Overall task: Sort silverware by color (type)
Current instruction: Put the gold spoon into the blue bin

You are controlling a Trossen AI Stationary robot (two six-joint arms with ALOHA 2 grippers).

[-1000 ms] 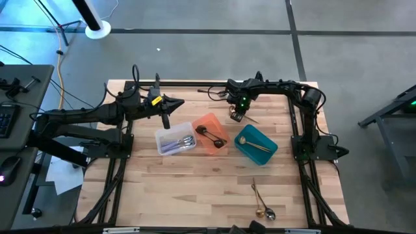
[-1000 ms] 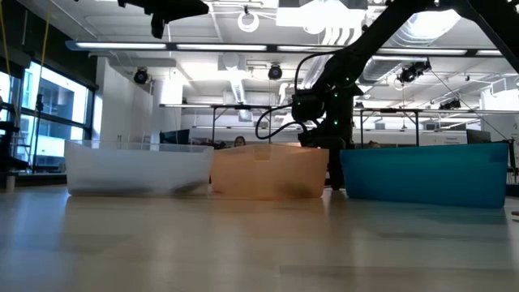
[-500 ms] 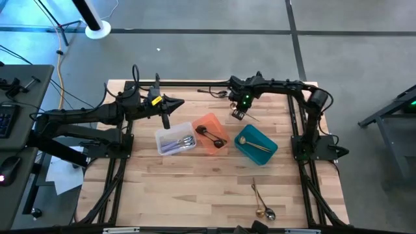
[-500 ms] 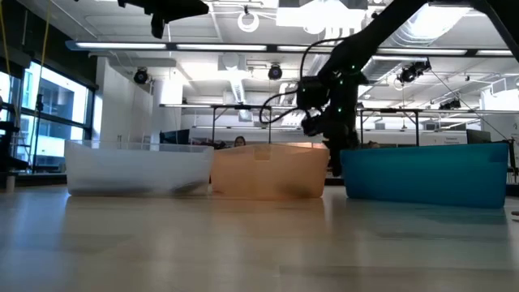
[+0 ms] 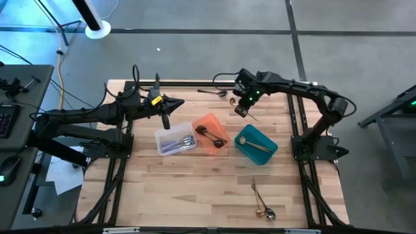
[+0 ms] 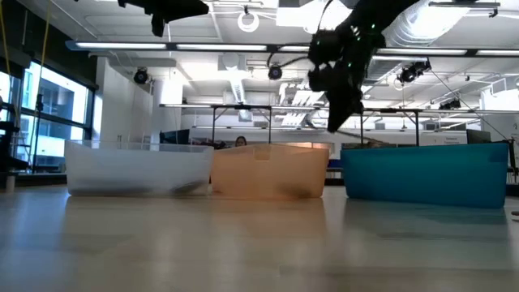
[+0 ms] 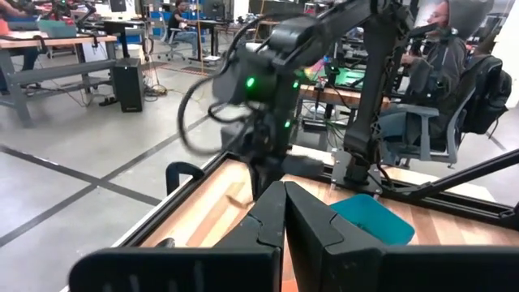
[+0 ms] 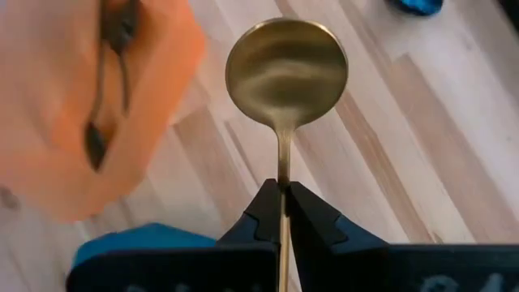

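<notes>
Main risk: gold spoon [image 8: 285,71] is pinched only on its thin handle, bowl sticking out ahead of the tips. It could pivot or slip in the grip during transfer and land on the worktop or in the orange bin [image 5: 211,132] with the black pieces instead of the teal bin [image 5: 255,144] holding gold.

Left gripper [image 5: 166,121]: fingers together, holding nothing, parked above the worktop near the back-left, just behind the clear bin [image 5: 175,139] of silver pieces.

Right gripper [image 8: 281,201]: clamped on the gold spoon's handle, raised off the worktop toward the back edge, behind the orange and teal bins.

Loose silverware remains: some at the back edge, a couple [image 5: 261,204] near the front edge.
</notes>
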